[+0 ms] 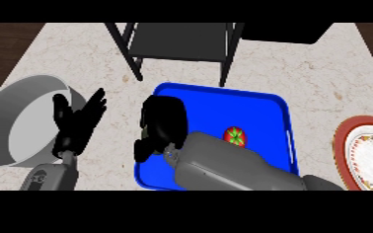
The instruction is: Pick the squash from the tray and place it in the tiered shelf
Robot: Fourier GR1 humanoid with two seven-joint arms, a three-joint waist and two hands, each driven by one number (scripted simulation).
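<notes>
Right hand (162, 121) over the blue tray's (285, 128) left side, fingers curled downward; you cannot tell whether they enclose the squash, which is hidden or unidentifiable. Confirm your hold before lifting toward the tiered shelf (178, 42). Tray contents: one small red-green item (235, 135). Left hand (76, 121) rests spread beside the grey bowl (29, 113).

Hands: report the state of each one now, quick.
Left hand: open, fingers up, resting beside the grey bowl.
Right hand: curled over the blue tray; whether it holds anything cannot be told.
</notes>
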